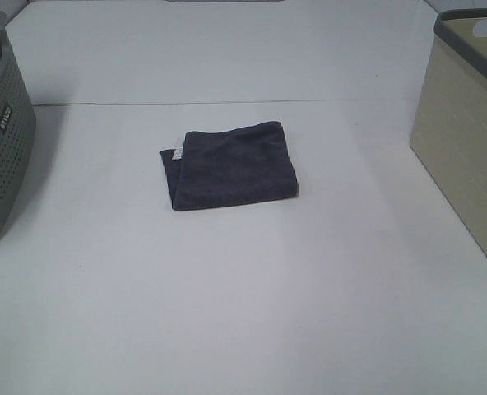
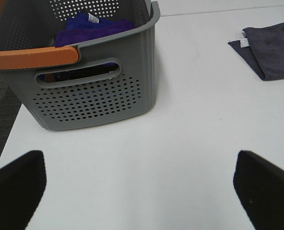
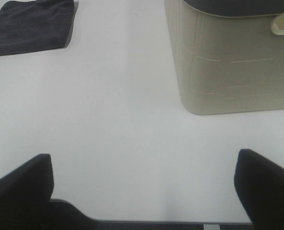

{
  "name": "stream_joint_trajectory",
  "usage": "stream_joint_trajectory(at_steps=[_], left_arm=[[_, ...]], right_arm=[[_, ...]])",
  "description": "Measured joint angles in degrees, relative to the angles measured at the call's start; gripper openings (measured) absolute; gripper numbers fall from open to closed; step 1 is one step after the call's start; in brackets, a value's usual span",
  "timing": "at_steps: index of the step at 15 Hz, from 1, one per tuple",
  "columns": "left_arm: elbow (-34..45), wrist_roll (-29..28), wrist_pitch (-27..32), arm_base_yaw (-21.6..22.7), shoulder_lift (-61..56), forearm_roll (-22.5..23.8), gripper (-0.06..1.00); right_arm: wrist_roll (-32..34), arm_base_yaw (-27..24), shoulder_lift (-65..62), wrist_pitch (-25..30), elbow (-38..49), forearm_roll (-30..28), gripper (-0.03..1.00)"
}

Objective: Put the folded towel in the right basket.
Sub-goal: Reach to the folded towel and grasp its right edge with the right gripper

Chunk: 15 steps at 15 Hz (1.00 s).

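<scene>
A folded dark navy towel (image 1: 231, 164) lies flat on the white table near the middle, a small white label at its left corner. It also shows in the left wrist view (image 2: 271, 50) and in the right wrist view (image 3: 31, 24). The beige basket (image 1: 466, 140) stands at the right edge; the right wrist view (image 3: 228, 62) shows its wall. My left gripper (image 2: 139, 191) is open and empty, over bare table in front of the grey basket. My right gripper (image 3: 142, 187) is open and empty near the table's front edge, short of the beige basket. Neither arm shows in the high view.
A grey perforated basket (image 1: 1, 140) with an orange handle (image 2: 34, 56) stands at the left edge and holds purple cloth (image 2: 91, 26). The table's front edge (image 3: 151, 221) runs just under my right gripper.
</scene>
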Motion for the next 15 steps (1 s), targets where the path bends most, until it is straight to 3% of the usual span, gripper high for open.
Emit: stream_joint_trajectory(at_steps=[15], left_arm=[[0.00, 0.00, 0.00, 0.00, 0.00, -1.66, 0.99]], right_arm=[[0.00, 0.00, 0.00, 0.00, 0.00, 0.00, 0.98]])
